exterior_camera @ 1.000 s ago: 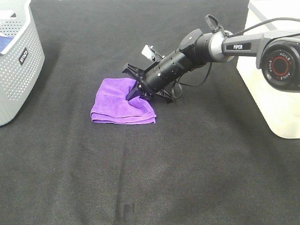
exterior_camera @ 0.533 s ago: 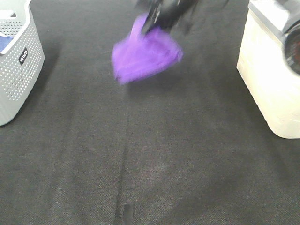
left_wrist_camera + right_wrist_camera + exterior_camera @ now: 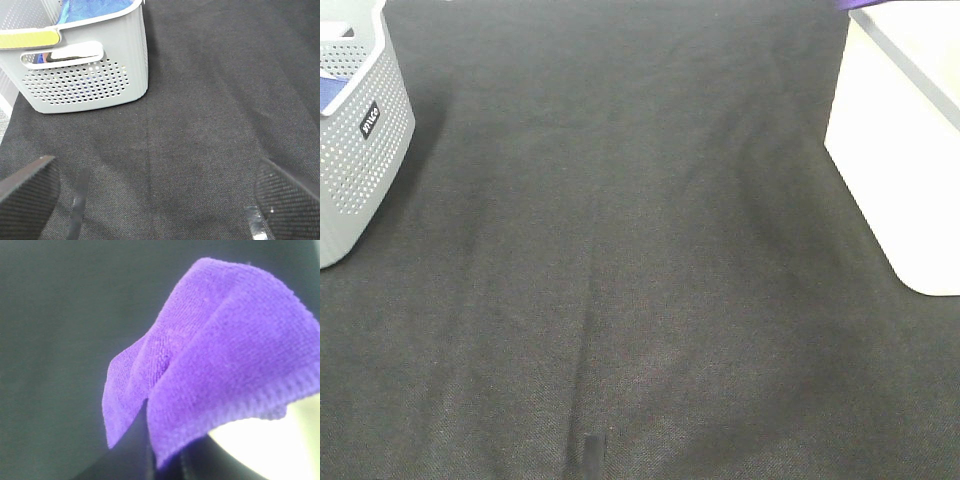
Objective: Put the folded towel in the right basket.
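My right end effector [image 3: 145, 457] is clamped on the purple microfibre folded towel [image 3: 215, 355]. Soft and light, it droops, so pinching through all layers seems safest.

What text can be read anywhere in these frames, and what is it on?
On the grey perforated plastic basket, a small black label: white letters, too small and tilted to read.
No text visible on the purple folded towel, the white basket or the black cloth table cover.

Two baskets [image 3: 365, 150] [image 3: 895, 170], one purple towel [image 3: 220, 350], one blue cloth [image 3: 95, 7].
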{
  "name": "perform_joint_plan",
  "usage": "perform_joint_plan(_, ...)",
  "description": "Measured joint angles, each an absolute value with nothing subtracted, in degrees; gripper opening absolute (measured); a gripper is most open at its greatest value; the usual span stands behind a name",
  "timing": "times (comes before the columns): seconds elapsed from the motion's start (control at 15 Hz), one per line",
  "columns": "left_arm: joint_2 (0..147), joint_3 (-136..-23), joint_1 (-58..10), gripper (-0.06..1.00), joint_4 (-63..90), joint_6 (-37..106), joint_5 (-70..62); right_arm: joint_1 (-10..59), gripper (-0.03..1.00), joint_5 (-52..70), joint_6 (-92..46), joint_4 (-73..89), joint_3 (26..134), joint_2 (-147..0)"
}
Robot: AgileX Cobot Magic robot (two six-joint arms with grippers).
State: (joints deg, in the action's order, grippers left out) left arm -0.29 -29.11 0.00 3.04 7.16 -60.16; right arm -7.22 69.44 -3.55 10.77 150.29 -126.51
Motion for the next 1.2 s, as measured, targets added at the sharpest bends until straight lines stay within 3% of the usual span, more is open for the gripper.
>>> perform_joint_plan(0.2,-0.29,-29.11,0.0,0.99,3.04,7.16,-60.16,-12.38,0.01,69.44,-5.73,6.42,144.9,-125.31)
perform_joint_plan(0.47,-0.29,-29.11,0.0,0.99,3.04,7.16,-60.16,-12.83,0.03,69.9,-7.56,-0.8,131.09,-125.71)
perform_joint_plan(0.53,-0.29,-29.11,0.0,0.99,3.04,7.16,-60.16,-12.83,0.1,70.02,-6.65,-2.01,128.8,-125.76)
perform_joint_plan(0.6,-0.29,-29.11,0.0,0.99,3.04,7.16,-60.16,-12.83,0.25,70.02,-6.3,-2.29,127.25,-125.94)
perform_joint_plan(0.73,-0.29,-29.11,0.0,0.99,3.04,7.16,-60.16,-12.83,0.73,69.96,-6.25,-2.06,126.62,-125.94)
perform_joint_plan(0.8,-0.29,-29.11,0.0,0.99,3.04,7.16,-60.16,-12.83,0.87,69.96,-6.19,-2.06,126.62,-125.94)
perform_joint_plan(0.93,-0.29,-29.11,0.0,0.99,3.04,7.16,-60.16,-12.83,0.96,69.96,-4.7,-1.72,126.62,-125.94)
perform_joint_plan(1.2,-0.29,-29.11,0.0,0.99,3.04,7.16,-60.16,-10.03,0.98,70.07,-4.35,1.32,126.62,-119.58)
